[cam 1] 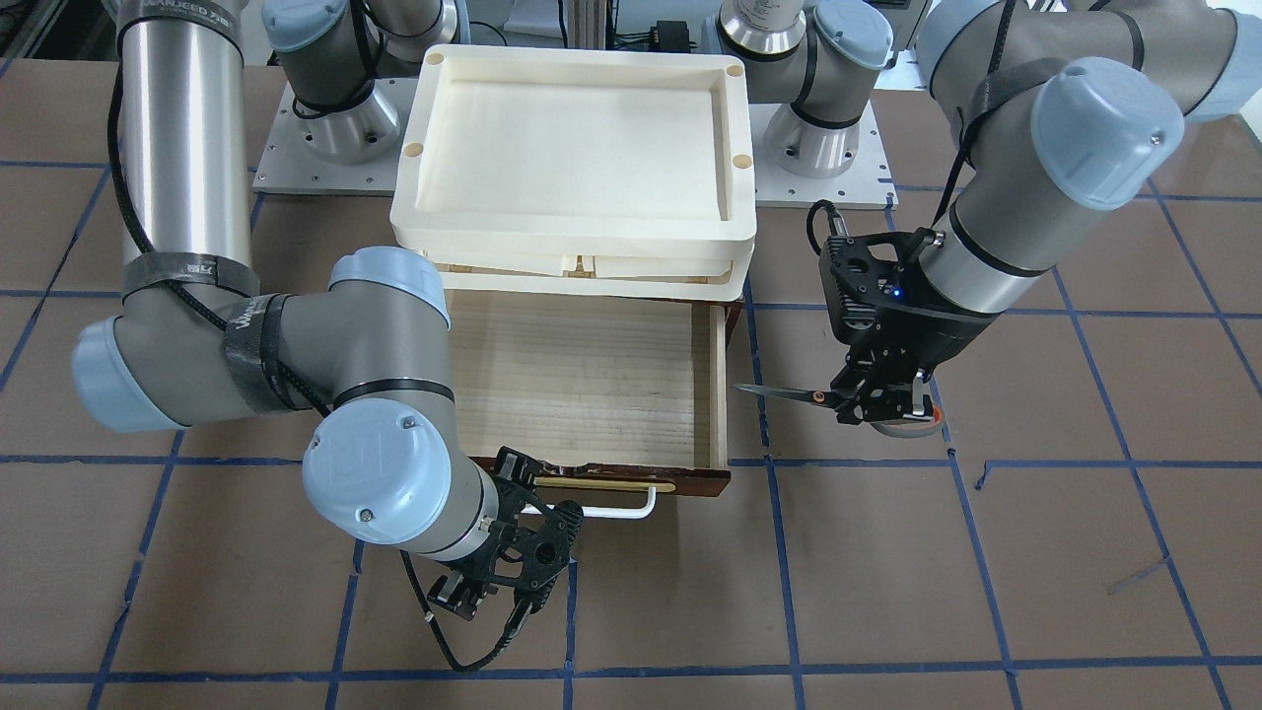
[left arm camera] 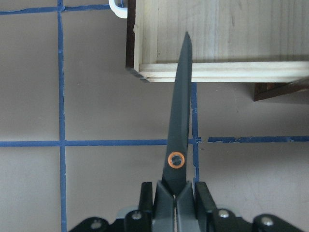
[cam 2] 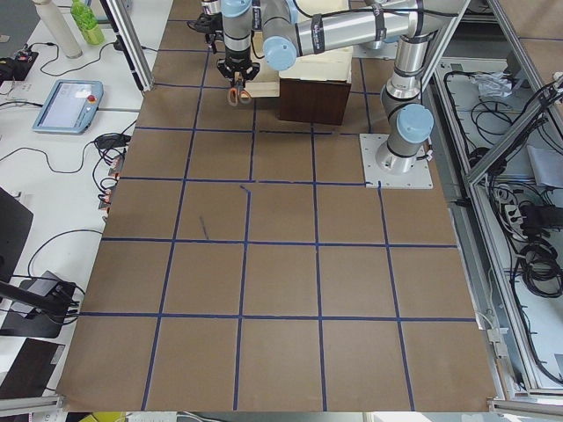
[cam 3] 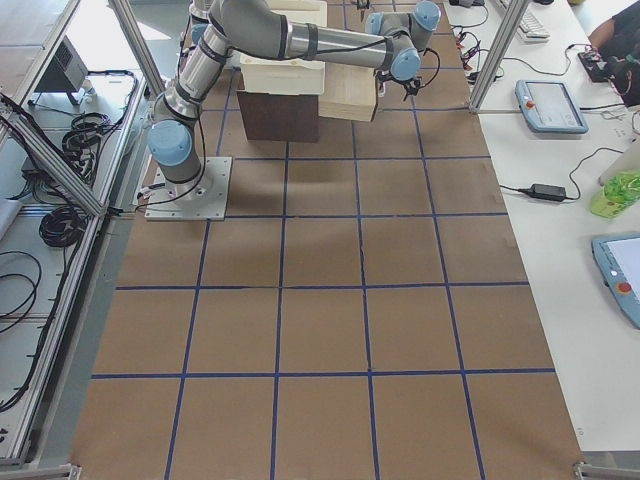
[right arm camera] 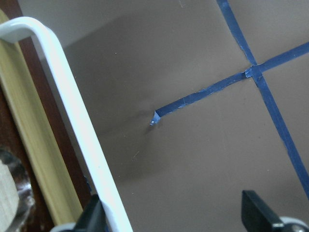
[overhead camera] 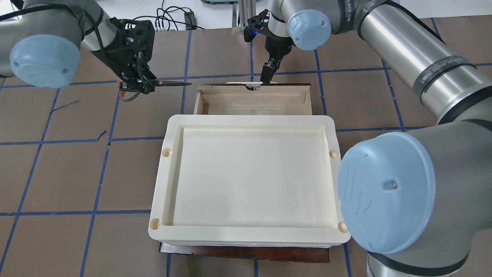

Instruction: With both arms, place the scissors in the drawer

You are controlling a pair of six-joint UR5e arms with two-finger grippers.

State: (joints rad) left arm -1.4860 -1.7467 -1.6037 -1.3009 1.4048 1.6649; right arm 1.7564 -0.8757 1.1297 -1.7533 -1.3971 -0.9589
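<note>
View from overhead: shows the left end effector [overhead camera: 143, 87] clenched on the scissors [overhead camera: 173, 83] just behind their pivot, blades together and level, tip aimed at the drawer [overhead camera: 198, 100]. Puts the grey handle loops on the far side of the grip, away from the drawer. Finds the drawer standing open beyond the stacked cream trays [overhead camera: 165, 184], pale wood showing. Places the right end effector [overhead camera: 267, 77] at the drawer's front, pointing down.

From across the worktop [cam 1: 1035, 552]: sets the scissor tip just short of the drawer's side wall, outside the box. Shows the right end effector beside the white bar handle [cam 1: 621, 513]; cannot tell its grip from here.

From the two side cameras: too small and far to judge either grip.

From the left wrist: shows both fingers [left arm camera: 203, 200] pressed on the scissors just behind the orange pivot ring [left arm camera: 175, 160], with the tip overlapping the drawer's corner.

From the right wrist: shows the fingers spread wide, released. Has the white bar running past one finger, contact impossible to tell, with the brass-coloured plate [right arm camera: 34, 159] beside it on the dark front.
</note>
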